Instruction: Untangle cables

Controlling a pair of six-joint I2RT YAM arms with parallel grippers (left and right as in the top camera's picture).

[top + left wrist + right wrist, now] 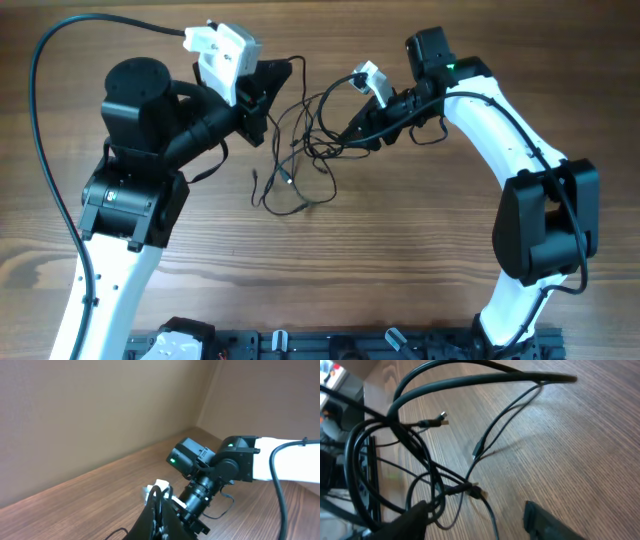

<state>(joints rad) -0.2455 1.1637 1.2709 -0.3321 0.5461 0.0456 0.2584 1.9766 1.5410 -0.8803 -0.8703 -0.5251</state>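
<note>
Table (420, 240): brown wood with a straight, fine grain and a matte surface.
Left arm (140, 130): bulky, rounded black joints on a smooth white lower link; a thick black lead arcs over it.
Right arm (520, 190): a curved, glossy white shell with black joint housings and a small green light near the wrist.
Left gripper (262, 100): dark wedge-shaped fingers pressed tight together. A thin strand looks pinched at their tips and trails down to the heap.
Right gripper (347, 132): jaws part open with wood and cable visible between them. Cable loops crowd one finger, but I can't tell if they touch it.
Cables (300, 165): thin, black, limp and slightly shiny, in a loose tangle of overlapping loops. They sit mid-table between the two grippers; part is lifted and the rest lies on the wood.
Plug (440, 422): a tiny black sleeve with a bright metal tip, lying on the table.
</note>
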